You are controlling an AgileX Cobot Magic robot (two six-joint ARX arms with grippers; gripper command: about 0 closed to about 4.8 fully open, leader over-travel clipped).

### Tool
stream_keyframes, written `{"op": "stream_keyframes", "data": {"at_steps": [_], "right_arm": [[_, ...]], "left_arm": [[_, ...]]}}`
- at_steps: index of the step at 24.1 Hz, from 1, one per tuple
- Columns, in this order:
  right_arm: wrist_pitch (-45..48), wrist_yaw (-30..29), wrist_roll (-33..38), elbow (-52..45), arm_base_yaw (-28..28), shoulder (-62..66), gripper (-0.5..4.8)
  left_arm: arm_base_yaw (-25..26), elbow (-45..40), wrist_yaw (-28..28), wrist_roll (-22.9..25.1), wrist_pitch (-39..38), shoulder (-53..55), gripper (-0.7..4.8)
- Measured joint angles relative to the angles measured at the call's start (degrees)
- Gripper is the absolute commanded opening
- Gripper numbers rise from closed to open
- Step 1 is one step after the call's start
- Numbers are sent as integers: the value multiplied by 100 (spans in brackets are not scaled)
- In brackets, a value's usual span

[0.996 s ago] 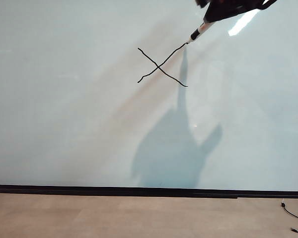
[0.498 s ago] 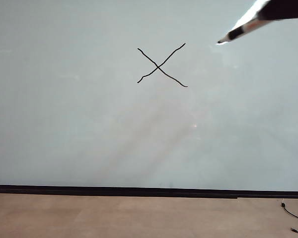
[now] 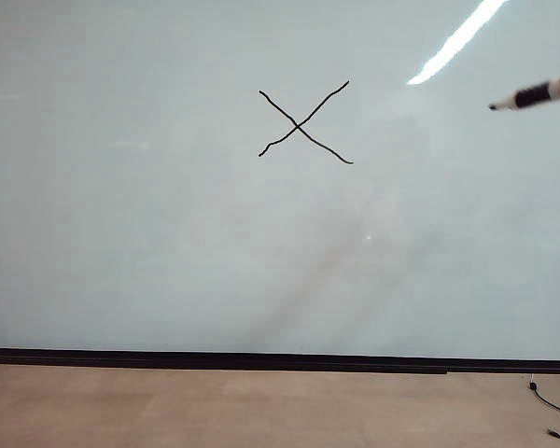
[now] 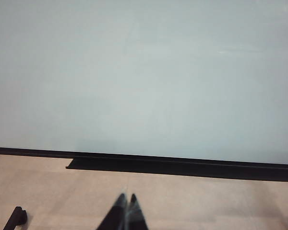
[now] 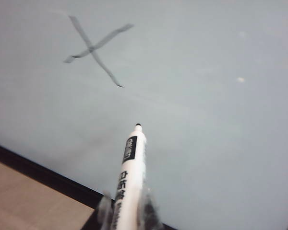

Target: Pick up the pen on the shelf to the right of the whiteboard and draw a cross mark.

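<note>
Whiteboard [image 3: 168, 233]: glossy, pale grey-white, fills nearly the whole exterior view; thin black strip [image 3: 215, 357] along its lower edge. Light streak reflected at 1 o'clock.

Floor [image 3: 215, 406]: tan, below the strip; black cable [image 3: 553, 403] at 5 o'clock.

Left gripper [image 4: 126, 201]: in its wrist view, tips pressed together, holding nothing, low over the floor before the board's lower strip.

Cross mark [image 3: 303, 124]: thin black X, two wavy strokes, upper middle of the board, toward 12 o'clock. Seen also in the right wrist view [image 5: 96, 48].

Pen [image 3: 537, 94]: at 2 o'clock by the exterior view's right edge, tip toward 9 o'clock, well apart from the mark. White barrel, black band, black tip.

Right gripper [image 5: 129, 208]: pinching the pen [image 5: 130, 177] by its barrel, tip off the board.

Change: a second ago the pen tip stood at the mark's upper right stroke end, with a dark shadow below; the pen is now far to the right, shadow gone, mark unchanged.
</note>
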Motion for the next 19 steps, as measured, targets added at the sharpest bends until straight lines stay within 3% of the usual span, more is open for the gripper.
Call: {"op": "stream_keyframes", "data": {"at_steps": [7,11,16,19], "right_arm": [[330,-162,212,-315,-750,9,-4],[284,-319,170,-315,-1766,9,-4],[254,-1482,323,-315,-3517,9,-4],[275,-2142,468,-315,-4135,9,-4]], "left_arm": [[0,-2,-2,-2,-7,2,-4],[0,-2,2,0,-7,2,-4],[0,-2,2,-2,-7,2,-5],[0,-2,2,-2,-7,0,-4]]}}
